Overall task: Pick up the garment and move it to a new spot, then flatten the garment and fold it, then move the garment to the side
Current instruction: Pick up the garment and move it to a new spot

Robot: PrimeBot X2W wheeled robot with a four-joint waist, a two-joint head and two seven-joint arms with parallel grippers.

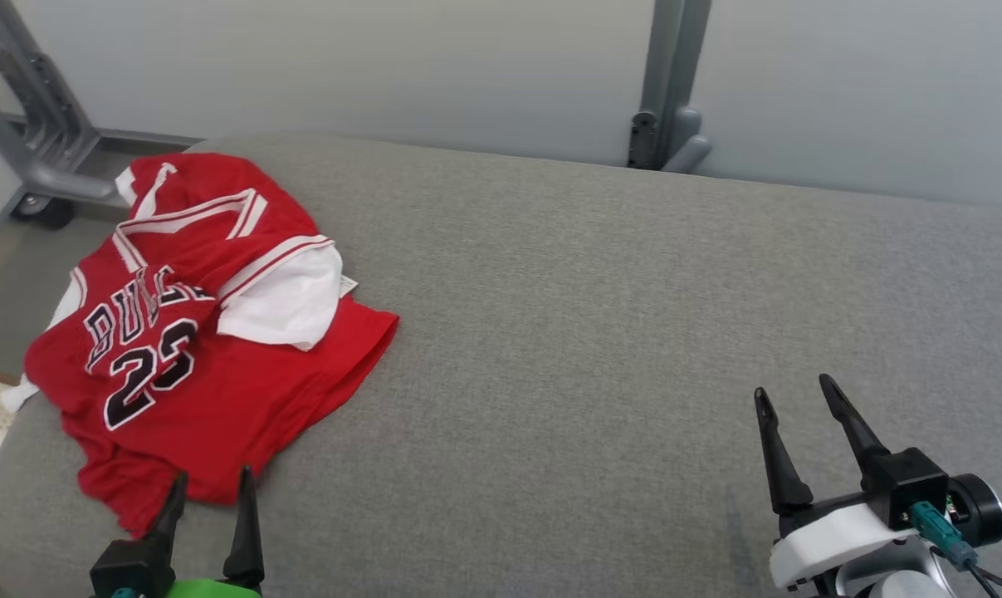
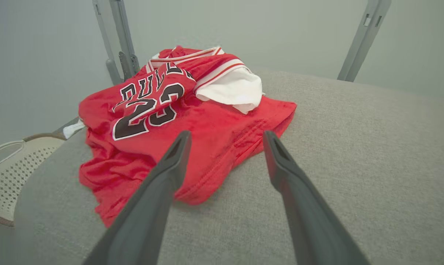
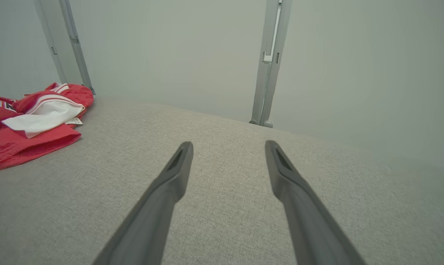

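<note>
The garment (image 1: 193, 349) is a red basketball jersey with white trim and black numbers, lying crumpled at the left end of the grey padded surface (image 1: 600, 332). A white inner part shows where it is folded over. My left gripper (image 1: 212, 482) hovers open at the jersey's near hem, its fingertips over the red cloth, nothing between them. In the left wrist view the jersey (image 2: 177, 121) lies just ahead of the left gripper (image 2: 225, 136). My right gripper (image 1: 793, 397) stands open over bare surface at the lower right, far from the jersey (image 3: 30, 125); the right gripper (image 3: 227, 145) holds nothing.
A pale perforated basket (image 2: 4, 173) stands off the surface's left edge. Grey metal frame posts (image 1: 667, 91) rise along the pale wall behind. A wheeled grey stand (image 1: 44, 158) sits at the far left. The surface's middle and right are bare fabric.
</note>
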